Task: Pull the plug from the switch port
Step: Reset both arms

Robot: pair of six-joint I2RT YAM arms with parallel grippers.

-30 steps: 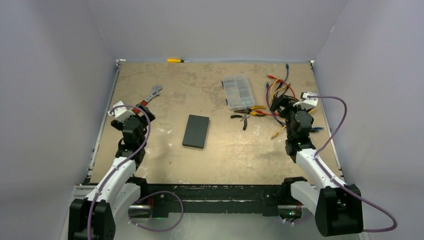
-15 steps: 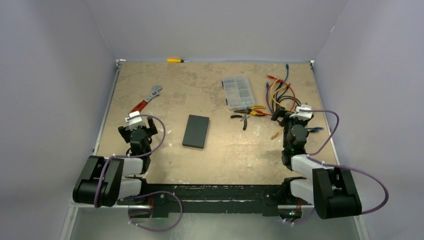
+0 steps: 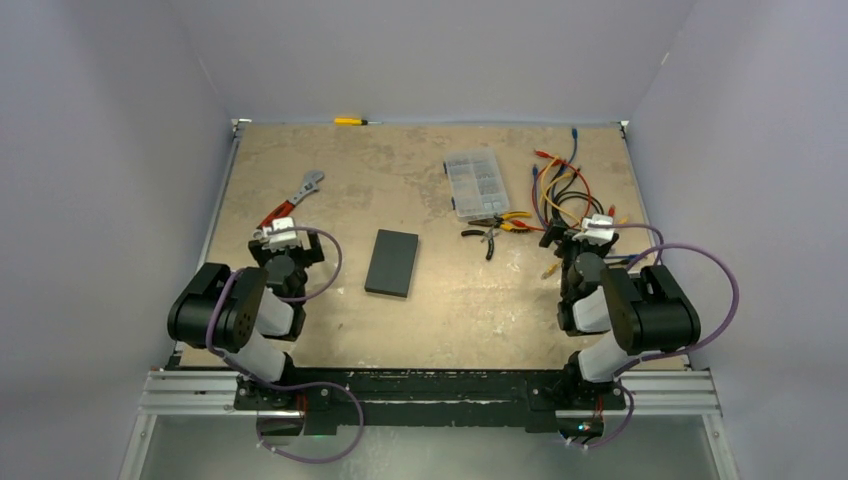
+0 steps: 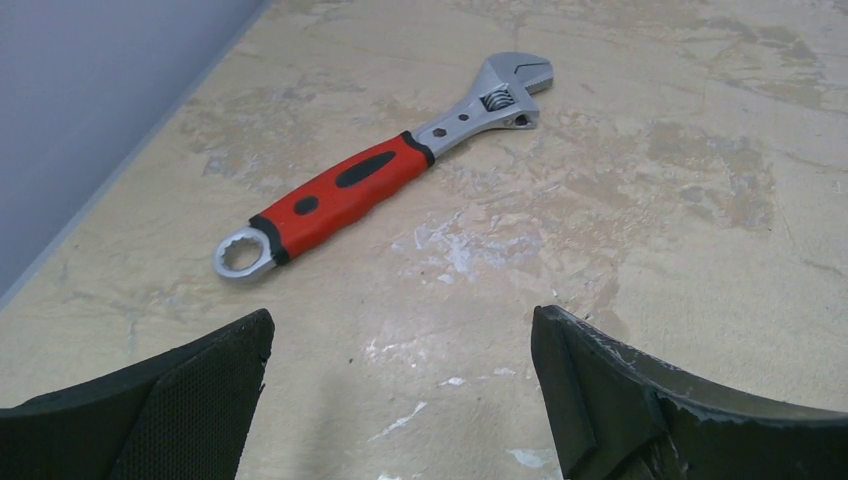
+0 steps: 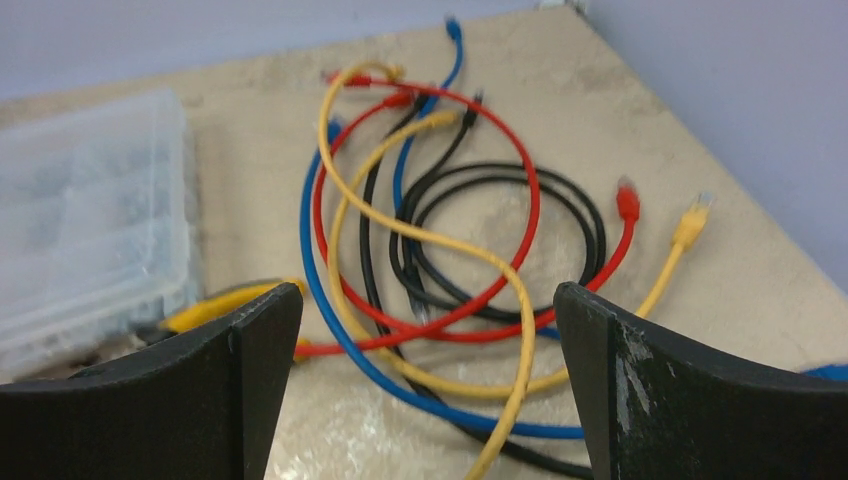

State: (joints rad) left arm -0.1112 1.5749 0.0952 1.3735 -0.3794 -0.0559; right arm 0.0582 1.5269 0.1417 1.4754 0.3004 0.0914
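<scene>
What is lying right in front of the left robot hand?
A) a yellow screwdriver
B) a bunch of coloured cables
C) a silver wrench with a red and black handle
C, since the left wrist view shows the silver adjustable wrench with a red and black handle lying flat just past the open left gripper; the tangle of coloured cables lies in front of the right gripper instead.

Bare worktop lies on all four sides of the switch, leaving it open from either arm. The left claw, fingers spread wide, has the wrench lying ahead and to its left. The right claw, spread likewise, faces a tangle of cables. Pliers and the organiser box crowd the stretch between cables and switch.
</scene>
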